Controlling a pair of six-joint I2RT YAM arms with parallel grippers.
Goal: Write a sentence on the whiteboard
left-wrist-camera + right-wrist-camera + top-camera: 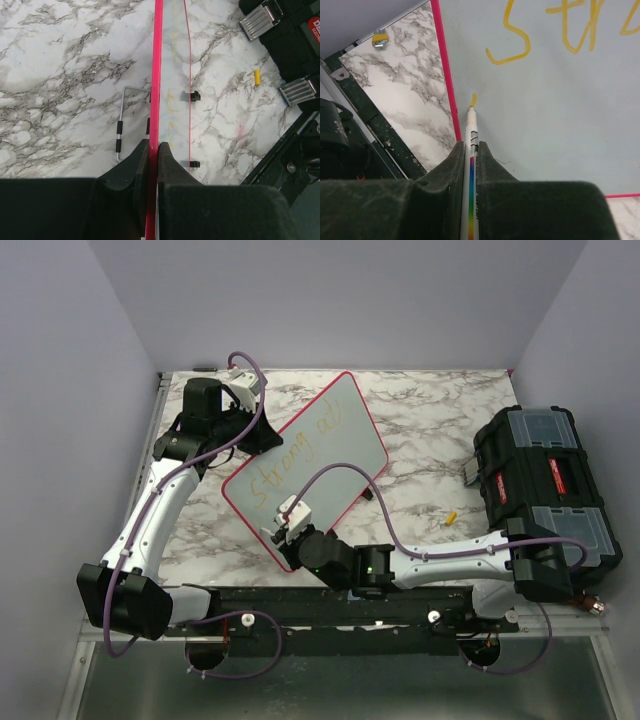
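Note:
The whiteboard (330, 445) stands tilted on the marble table, pale with a red-pink rim. Yellow-orange cursive words (290, 462) run across it in one line. My left gripper (243, 410) is shut on the board's far-left rim; in the left wrist view the rim (157, 75) runs edge-on between its fingers (167, 160). My right gripper (290, 530) is shut on a white marker (471, 150) with a rainbow stripe. Its yellow tip (473, 100) touches the board (555, 115) near the lower corner, below the first letter (510, 40), with a short fresh stroke there.
A black toolbox (545, 480) with grey latches sits at the right. A small yellow cap (452, 517) lies on the marble beside it, also in the left wrist view (257, 77). A bent wire stand (122, 120) lies behind the board. The table's front rail (330, 610) is dark.

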